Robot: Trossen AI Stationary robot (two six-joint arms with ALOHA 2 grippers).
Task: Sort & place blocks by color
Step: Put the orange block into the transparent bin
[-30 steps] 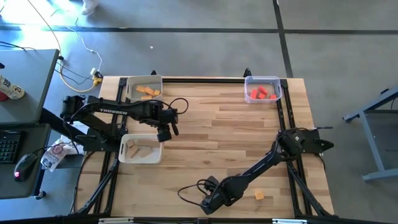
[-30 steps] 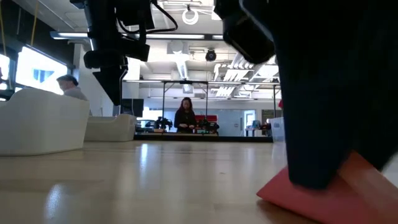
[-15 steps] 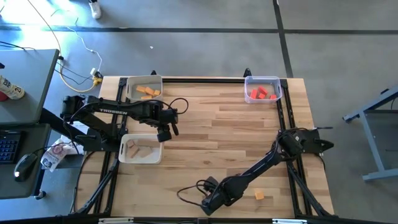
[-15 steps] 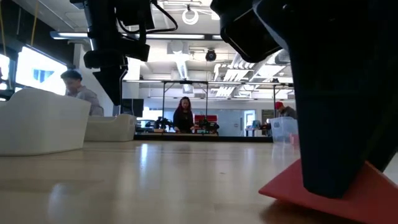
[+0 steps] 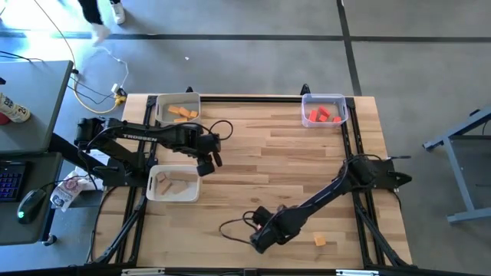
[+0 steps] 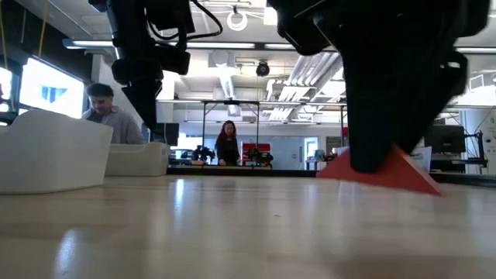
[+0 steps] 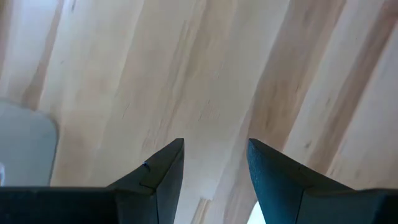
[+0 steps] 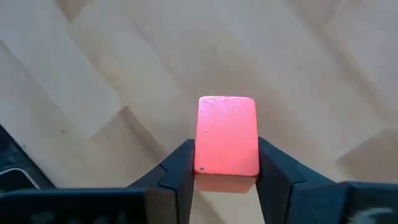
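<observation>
Red block [image 8: 227, 135] sits clamped in my right end effector [image 8: 225, 163], seemingly lifted just off the counter [image 5: 268, 161] near its front edge. My left end effector [image 7: 214, 163] hovers empty, fingers apart, beside the nearer bin [image 5: 173, 184].

Right arm hides the red block [image 6: 387, 167] partly.

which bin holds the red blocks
The far right bin, a clear one at the table's corner; the two left bins hold orange and plain wood pieces.
</observation>
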